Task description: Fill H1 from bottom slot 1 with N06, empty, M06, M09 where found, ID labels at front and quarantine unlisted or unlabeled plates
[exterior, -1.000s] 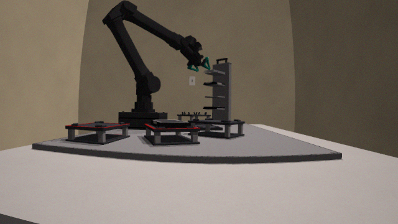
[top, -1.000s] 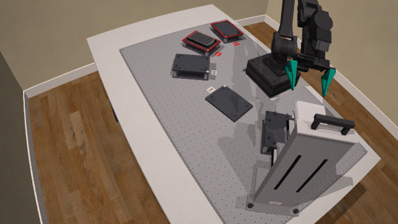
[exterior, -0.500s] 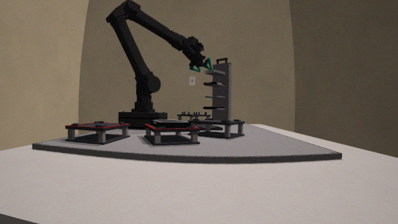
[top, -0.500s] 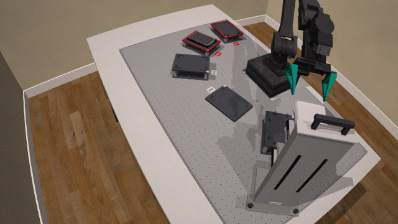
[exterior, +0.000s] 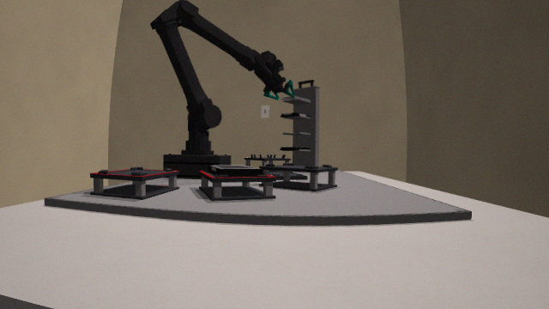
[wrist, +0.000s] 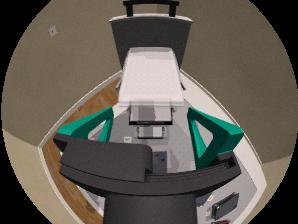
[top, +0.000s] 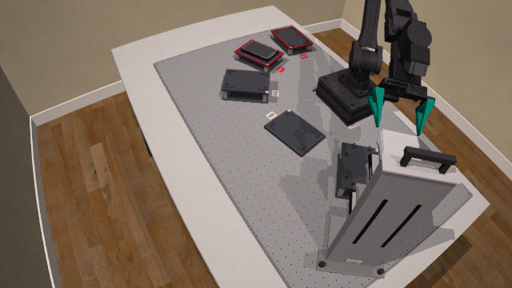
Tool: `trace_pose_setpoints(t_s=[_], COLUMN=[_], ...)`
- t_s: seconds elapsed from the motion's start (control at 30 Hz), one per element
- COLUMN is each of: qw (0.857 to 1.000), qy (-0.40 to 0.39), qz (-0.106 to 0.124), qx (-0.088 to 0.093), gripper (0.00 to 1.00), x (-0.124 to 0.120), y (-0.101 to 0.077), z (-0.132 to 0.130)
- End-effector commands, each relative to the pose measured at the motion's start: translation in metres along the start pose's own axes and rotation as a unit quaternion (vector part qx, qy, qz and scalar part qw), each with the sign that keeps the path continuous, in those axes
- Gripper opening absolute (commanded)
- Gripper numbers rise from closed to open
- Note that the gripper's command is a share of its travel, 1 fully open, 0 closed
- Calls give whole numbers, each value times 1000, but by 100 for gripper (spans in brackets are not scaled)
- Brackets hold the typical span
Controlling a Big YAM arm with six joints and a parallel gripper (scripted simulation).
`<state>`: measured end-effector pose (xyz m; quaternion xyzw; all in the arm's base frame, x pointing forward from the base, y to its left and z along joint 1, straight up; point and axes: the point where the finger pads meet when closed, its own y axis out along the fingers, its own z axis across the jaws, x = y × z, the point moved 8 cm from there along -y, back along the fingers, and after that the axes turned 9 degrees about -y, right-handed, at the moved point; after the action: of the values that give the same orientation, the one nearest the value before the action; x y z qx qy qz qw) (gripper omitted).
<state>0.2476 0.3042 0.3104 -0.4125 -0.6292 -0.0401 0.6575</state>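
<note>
Beige walls and a wood floor surrounded a white table [top: 168, 132] carrying a grey deck [top: 240, 168]. At its near right stood the plate hotel [top: 394, 212], a grey tower with a black handle [top: 428, 158]. Just beyond its top hovered the gripper [top: 400, 110], green fingers [top: 376, 105] spread wide and holding nothing, level with the top shelf [exterior: 296, 99]. At the far left, one red-rimmed nest [top: 259, 58] held a dark plate [top: 260, 50]; its neighbour [top: 292, 38] lay beside it.

claw [top: 400, 113] wide open, empty
</note>
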Motion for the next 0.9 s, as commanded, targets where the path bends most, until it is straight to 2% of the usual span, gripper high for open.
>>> trace_pose_setpoints(t_s=[0.0, 0.17, 0.2, 0.23, 0.3, 0.5, 0.57, 0.63, 0.77, 0.8, 0.87], qw=[999, 999, 1000, 1000, 999, 999, 999, 1000, 1000, 1000, 1000], qy=[-2, -2, -3, -3, -2, -2, -2, 0, 0, 0, 0], qz=[-42, -43, -7, -11, -43, -36, -41, -26, -26, -26, -26], qx=[-8, -8, -3, -4, -9, -7, -8, -3, -3, -3, -3], gripper=[100, 100, 100, 100, 100, 100, 100, 100, 100, 86, 86], x=[41, 43, 8, 13, 46, 42, 50, 35, 35, 35, 35], y=[-2, 2, 10, 11, 6, 15, 16, 15, 15, 15, 15], z=[-9, -9, -4, -5, -10, -10, -11, -6, -6, -6, -6])
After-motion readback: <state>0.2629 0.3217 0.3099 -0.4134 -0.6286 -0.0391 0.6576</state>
